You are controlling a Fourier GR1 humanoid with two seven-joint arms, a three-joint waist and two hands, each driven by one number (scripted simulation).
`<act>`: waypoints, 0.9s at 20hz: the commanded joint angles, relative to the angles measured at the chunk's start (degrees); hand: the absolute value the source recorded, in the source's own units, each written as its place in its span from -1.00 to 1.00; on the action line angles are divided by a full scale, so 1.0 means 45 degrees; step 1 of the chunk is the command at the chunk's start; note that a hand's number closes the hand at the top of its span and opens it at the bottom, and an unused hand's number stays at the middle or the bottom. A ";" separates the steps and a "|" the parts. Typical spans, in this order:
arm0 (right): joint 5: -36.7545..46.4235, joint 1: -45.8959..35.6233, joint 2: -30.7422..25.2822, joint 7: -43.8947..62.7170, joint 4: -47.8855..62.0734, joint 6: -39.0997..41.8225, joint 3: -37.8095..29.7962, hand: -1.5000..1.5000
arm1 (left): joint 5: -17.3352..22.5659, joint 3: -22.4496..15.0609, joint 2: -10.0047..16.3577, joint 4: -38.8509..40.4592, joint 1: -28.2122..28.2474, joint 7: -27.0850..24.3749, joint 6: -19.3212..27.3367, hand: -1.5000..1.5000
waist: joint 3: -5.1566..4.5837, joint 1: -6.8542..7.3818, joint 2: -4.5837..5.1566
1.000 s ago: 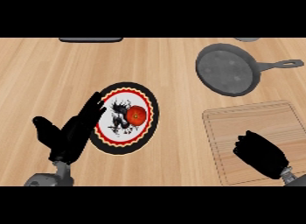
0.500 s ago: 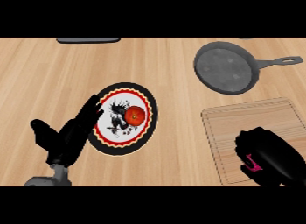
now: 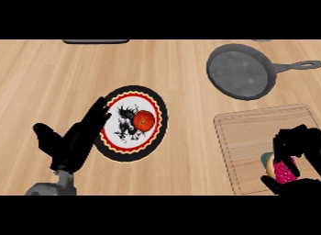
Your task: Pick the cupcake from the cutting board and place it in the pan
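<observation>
**A:** Where is the cupcake point(image 3: 283, 169) found?

**B:** At the middle of the board's near half, inside the right hand point(image 3: 305, 147). Only pink, pale and teal parts are seen at the fingers. The top seems turned to the left, so the cupcake is judged to be tilted, not upright.

**A:** How is that hand described?

**B:** It is clenched round the cupcake, with fingers above and thumb below. Whether the cupcake is lifted off the board cannot be told.

**A:** Which relation is the coming move governed by?

**B:** The pan point(image 3: 241, 73) lies beyond the board's far edge, up and slightly left of the hand, with its handle pointed right. A carry straight away from the body is called for, and the bowl is reached before the handle.

**A:** And the other arm?

**B:** The left hand point(image 3: 68, 144) is rested open at the lower left, its fingers over the edge of the plate point(image 3: 139, 156). It is well apart from the pan, so the right hand is the nearer.
</observation>
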 commanded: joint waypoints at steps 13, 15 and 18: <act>0.2002 -0.6450 0.2162 -0.0674 0.8297 -0.3014 -0.0608 1.00 | -0.0179 0.0061 -0.0336 0.0161 -0.0549 0.0486 -0.0173 0.00 | 0.0016 0.0422 0.0088; 0.1664 -0.7436 0.2209 -0.1502 1.0261 -0.3443 -0.1326 1.00 | -0.0457 -0.0041 -0.0474 0.1170 -0.0087 -0.0989 -0.0623 0.00 | 0.0014 0.0430 0.0117; 0.1665 -0.8442 0.2251 -0.2048 1.2251 -0.4874 -0.2302 1.00 | -0.0228 0.0419 -0.0191 0.0970 -0.0901 -0.0187 -0.0523 0.00 | 0.0024 0.0504 0.0164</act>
